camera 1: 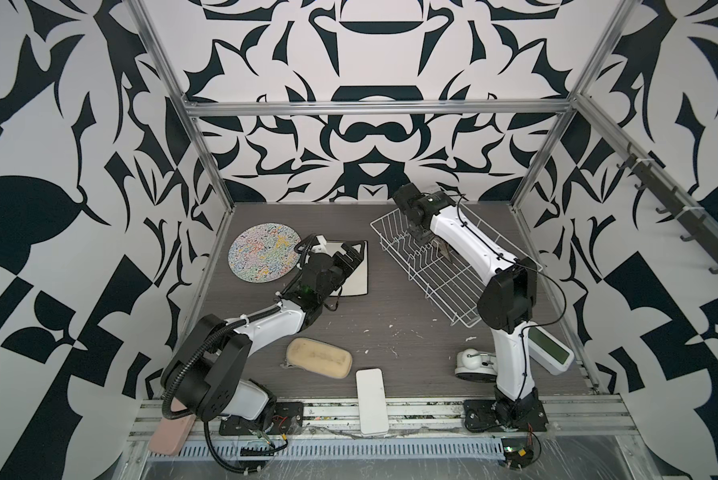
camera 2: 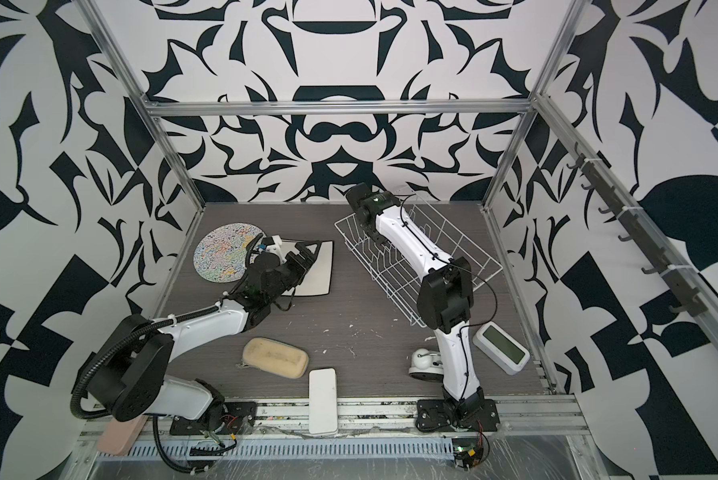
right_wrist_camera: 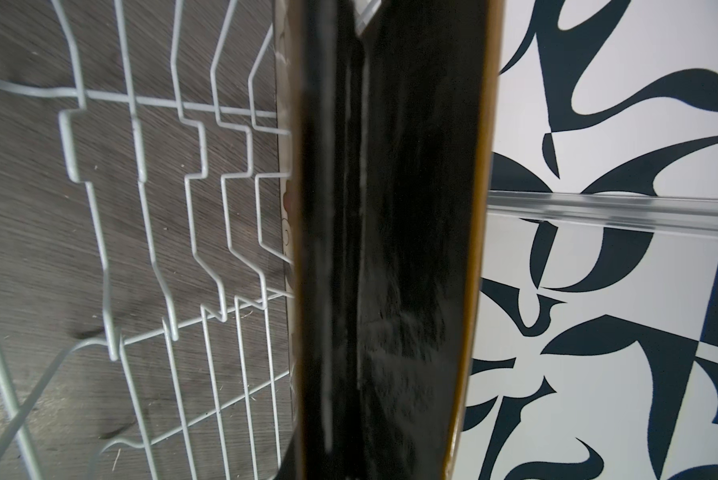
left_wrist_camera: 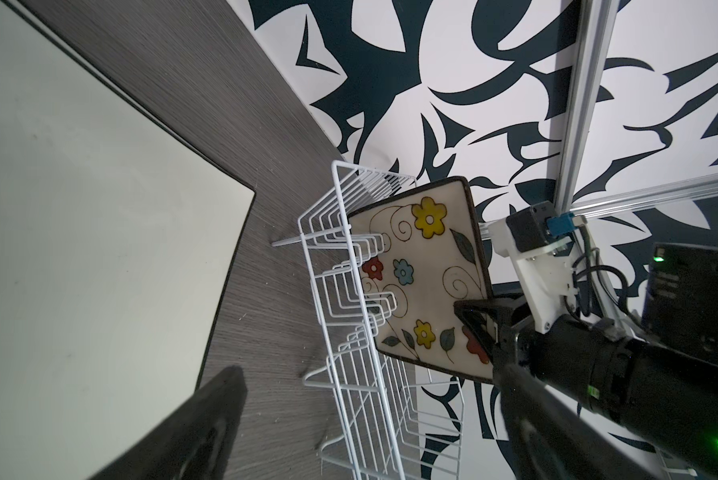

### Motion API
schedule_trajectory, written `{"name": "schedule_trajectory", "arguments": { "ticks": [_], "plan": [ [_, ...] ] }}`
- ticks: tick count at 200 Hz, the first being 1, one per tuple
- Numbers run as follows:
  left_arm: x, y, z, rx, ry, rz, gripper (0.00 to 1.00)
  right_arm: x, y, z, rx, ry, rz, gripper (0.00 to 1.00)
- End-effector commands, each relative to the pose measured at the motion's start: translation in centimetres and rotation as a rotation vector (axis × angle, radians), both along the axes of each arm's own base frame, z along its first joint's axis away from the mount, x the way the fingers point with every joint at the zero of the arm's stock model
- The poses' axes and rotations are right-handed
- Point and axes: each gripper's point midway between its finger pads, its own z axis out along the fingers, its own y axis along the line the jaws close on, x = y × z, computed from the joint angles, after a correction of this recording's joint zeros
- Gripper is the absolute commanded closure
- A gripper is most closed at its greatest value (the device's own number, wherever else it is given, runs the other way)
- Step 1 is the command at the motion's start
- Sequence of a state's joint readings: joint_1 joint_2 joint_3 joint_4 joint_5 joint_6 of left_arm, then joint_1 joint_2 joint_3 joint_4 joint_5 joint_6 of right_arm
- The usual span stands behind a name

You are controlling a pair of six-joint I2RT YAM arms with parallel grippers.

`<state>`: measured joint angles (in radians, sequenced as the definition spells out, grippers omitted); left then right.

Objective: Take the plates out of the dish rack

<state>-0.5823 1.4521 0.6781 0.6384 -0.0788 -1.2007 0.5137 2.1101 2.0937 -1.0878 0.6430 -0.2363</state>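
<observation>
Black-and-white patterned walls and an aluminium frame enclose a grey wood-grain bench [camera 1: 390,316]. A white wire dish rack [camera 1: 436,278] sits slantwise on the bench's right half, running from the middle of the back edge toward the right edge. A cream square plate with painted flowers [left_wrist_camera: 424,266] stands upright at the rack's far end, and the right gripper [left_wrist_camera: 475,328] is closed on its dark rim. In both top views the right arm hides nearly all of that plate and the fingertips (only the left wrist view shows the grip). The middle of the right wrist view is a blurred, glossy dark band with a brown edge, too close to make out.

Near the back left corner a round squiggle-patterned plate [camera 1: 264,252] lies flat. Just beside it lies a pale square plate with a dark rim [camera 1: 359,280], partly covered by the left gripper [camera 1: 352,258], whose jaws are spread wide and hold nothing. Near the front edge lie a beige sponge [camera 1: 319,358] and a white block [camera 1: 372,401], which overhangs the edge.
</observation>
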Motion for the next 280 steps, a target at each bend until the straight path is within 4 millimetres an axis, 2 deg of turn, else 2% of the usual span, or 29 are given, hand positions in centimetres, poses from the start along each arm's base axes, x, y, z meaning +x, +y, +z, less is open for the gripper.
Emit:
{"name": "schedule_trajectory", "arguments": {
  "ticks": [1,19,144,280],
  "plan": [
    [0.2,0.3,0.5,0.0,-0.018,0.011,0.01,0.0,-0.2,1.2,-0.024,-0.048,-0.016,0.94],
    [0.2,0.2,0.6,-0.002,-0.02,0.011,0.01,0.0,-0.1,1.6,-0.022,-0.06,-0.012,1.0],
    [0.0,0.6,1.2,0.015,-0.032,0.015,0.01,-0.2,0.0,7.3,-0.013,-0.228,-0.008,1.0],
    [-0.3,1.0,1.1,0.009,-0.038,0.026,0.0,-2.3,0.6,12.0,-0.015,-0.333,0.014,1.0]
  ]
}}
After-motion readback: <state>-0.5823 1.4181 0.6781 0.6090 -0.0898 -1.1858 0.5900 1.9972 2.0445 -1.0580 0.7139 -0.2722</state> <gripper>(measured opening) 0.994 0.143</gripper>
